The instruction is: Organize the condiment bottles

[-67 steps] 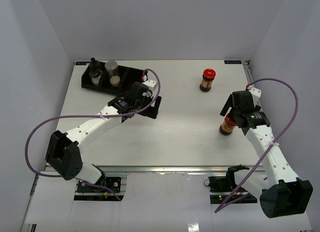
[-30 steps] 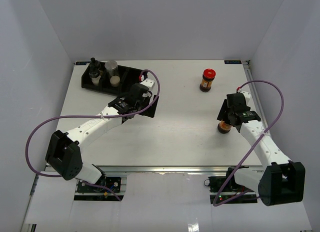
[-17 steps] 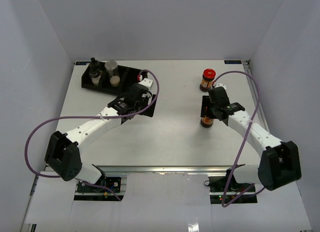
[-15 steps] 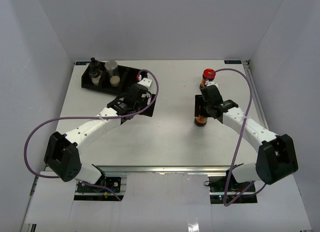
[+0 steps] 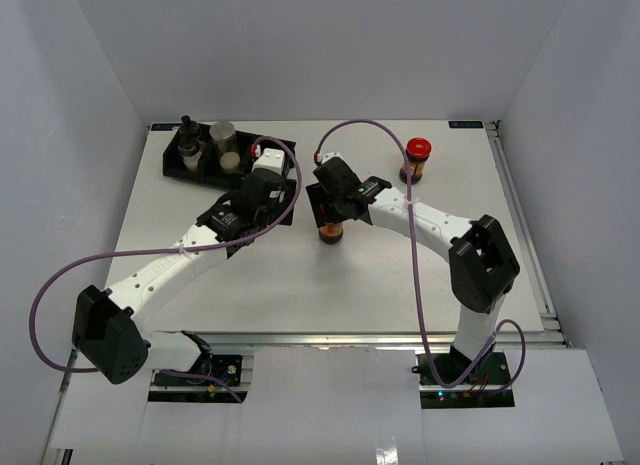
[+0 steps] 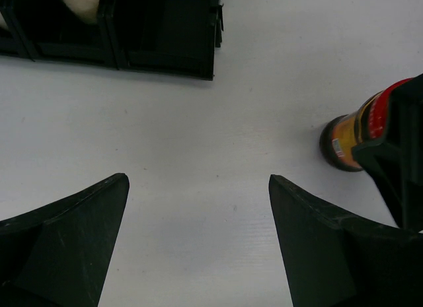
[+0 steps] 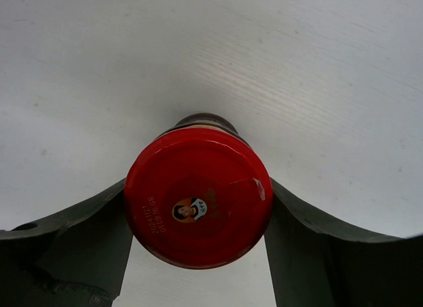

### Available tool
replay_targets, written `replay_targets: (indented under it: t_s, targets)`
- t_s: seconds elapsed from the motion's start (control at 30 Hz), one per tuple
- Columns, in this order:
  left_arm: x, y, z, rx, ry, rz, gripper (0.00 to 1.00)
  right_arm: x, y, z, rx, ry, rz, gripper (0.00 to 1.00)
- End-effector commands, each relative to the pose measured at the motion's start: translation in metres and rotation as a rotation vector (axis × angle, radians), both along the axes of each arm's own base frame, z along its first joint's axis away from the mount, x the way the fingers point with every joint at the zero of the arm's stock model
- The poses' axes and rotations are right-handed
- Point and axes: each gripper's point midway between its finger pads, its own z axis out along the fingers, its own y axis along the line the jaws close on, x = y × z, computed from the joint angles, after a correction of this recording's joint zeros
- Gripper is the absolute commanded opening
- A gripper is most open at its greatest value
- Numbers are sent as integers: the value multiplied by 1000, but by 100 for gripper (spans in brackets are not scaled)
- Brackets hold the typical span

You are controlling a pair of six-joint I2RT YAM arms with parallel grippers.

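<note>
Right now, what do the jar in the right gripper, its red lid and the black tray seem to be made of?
Jar: probably glass, perhaps clear plastic; glossy wall, dark contents showing through, paper-like yellow label.
Red lid: likely painted metal; smooth sheen, printed code and small portrait.
Black tray: likely moulded plastic; thin matte dividers.

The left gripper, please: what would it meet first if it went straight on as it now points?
Probably the black tray, at its empty right-hand compartment. The left gripper tilts downward, though depth is unclear.
</note>
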Motion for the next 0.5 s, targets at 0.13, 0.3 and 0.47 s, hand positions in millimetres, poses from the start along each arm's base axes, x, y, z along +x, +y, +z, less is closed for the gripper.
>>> replay_targets:
  t_s: [0.13, 0.3, 0.47]
  targets:
    - [4, 7, 10, -46, -27, 40, 98, 20, 38, 35, 88, -71, 18, 34]
    - [3, -5, 7, -75, -4, -18, 98, 19, 38, 37, 82, -85, 42, 57]
    - [-6, -30, 29, -208, -29, -138, 98, 24, 45, 58, 97, -129, 84, 78]
